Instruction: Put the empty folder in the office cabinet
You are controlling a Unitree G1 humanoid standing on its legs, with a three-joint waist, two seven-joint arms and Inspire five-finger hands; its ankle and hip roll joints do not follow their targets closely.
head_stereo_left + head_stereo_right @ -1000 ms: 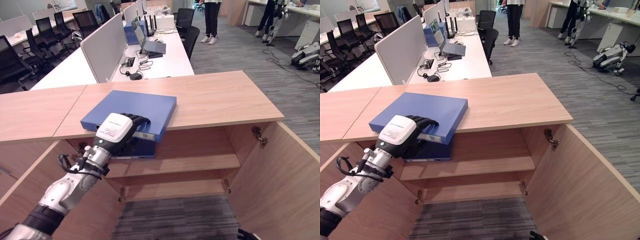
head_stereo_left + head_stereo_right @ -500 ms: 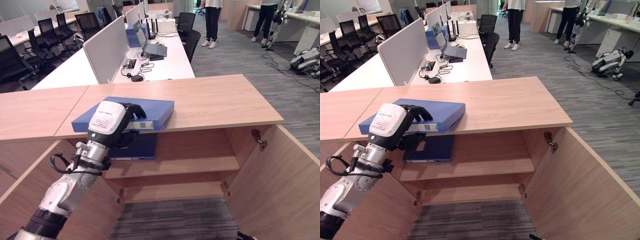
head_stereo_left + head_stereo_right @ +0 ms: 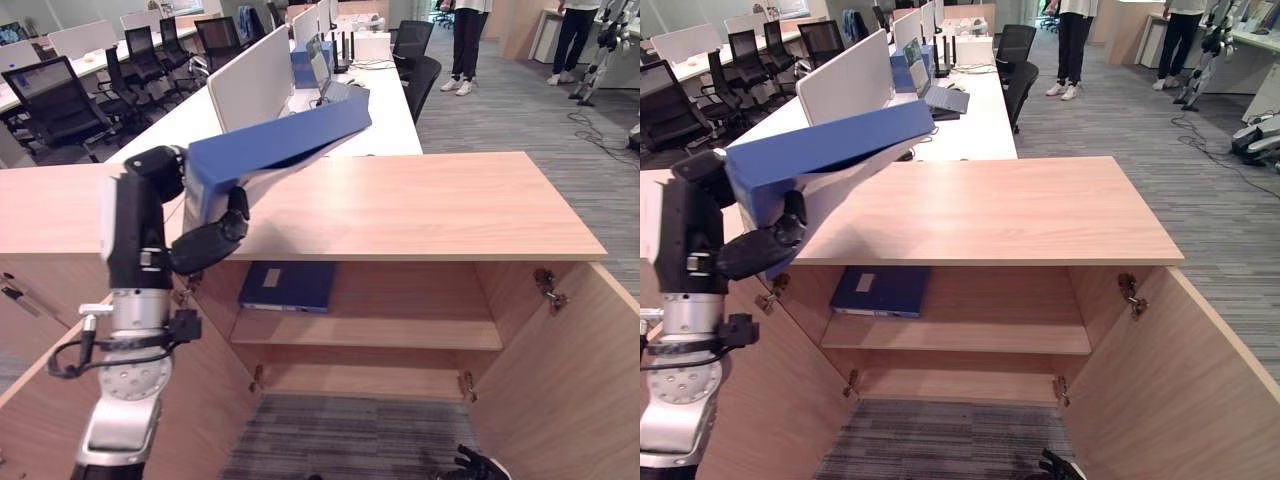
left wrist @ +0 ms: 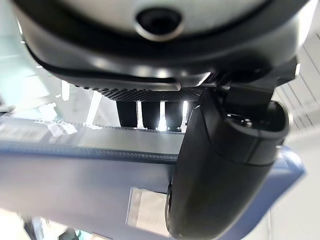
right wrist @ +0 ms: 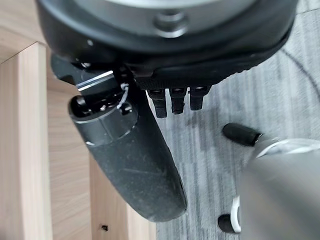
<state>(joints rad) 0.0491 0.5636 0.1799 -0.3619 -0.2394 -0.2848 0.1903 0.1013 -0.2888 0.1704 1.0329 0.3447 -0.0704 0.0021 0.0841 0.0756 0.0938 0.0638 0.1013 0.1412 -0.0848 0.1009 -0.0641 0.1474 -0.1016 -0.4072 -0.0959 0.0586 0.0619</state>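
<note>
My left hand (image 3: 205,243) is shut on a blue folder (image 3: 280,140) and holds it in the air above the left end of the wooden cabinet top (image 3: 430,205). The folder tilts, its far end up. In the left wrist view the thumb (image 4: 225,165) presses its face (image 4: 75,180) while the fingers (image 4: 150,115) hook over its edge. A second blue folder (image 3: 290,287) lies flat on the cabinet's upper shelf (image 3: 400,335), at the left. My right hand (image 5: 130,155) hangs low over the carpet, fingers relaxed, holding nothing.
Both cabinet doors stand open: the right one (image 3: 570,380) swings toward me, the left one (image 3: 210,400) is beside my arm. A lower shelf (image 3: 360,378) is bare. Behind the cabinet run white desks with dividers (image 3: 255,85), laptops and black chairs (image 3: 50,95). People (image 3: 468,45) stand far back.
My left hand has lifted the blue folder off the cabinet top and tipped it upward. The camera has also shifted, so the second folder inside shows in full.
</note>
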